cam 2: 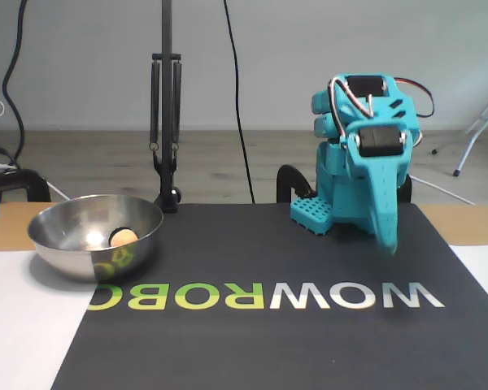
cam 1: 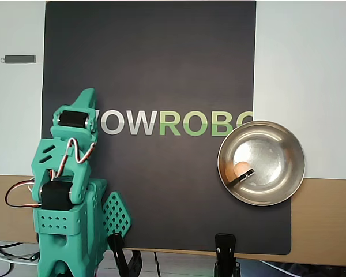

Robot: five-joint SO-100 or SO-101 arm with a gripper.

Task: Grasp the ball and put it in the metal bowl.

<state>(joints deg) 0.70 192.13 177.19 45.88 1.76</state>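
Fingers [cam 2: 388, 231] of the teal gripper [cam 2: 390, 242] pressed together into one narrow point, nothing between them, tip hanging just above the black mat [cam 2: 260, 260] near the W of its logo [cam 2: 264, 296] in the fixed view. From overhead, only the gripper [cam 1: 87, 95] tip's upper edge visible, jutting past a black servo [cam 1: 72, 119]; seam between the fingers not discernible there. Behind it, the arm [cam 1: 66, 184] folded back tightly over its base, red, white and black wires looping across the joints; base partly cut off by the lower edge of the overhead view. Well apart from the gripper, the ball [cam 1: 241, 169] lying inside the metal bowl [cam 1: 288, 158], left of centre in the overhead view, touching a small dark flat object [cam 1: 242, 176] of unclear identity. In the fixed view, ball [cam 2: 123, 237] half hidden by the near wall of the bowl [cam 2: 65, 248], only its top showing beside the same dark patch. Bowl straddling the mat's edge, covering the end of the logo, letters mirrored on its shiny side. Black lamp stand [cam 2: 166, 122] rising behind, its top cut off. Small grey bar [cam 1: 19, 59] on the white surface beyond the mat's corner, too small to identify.
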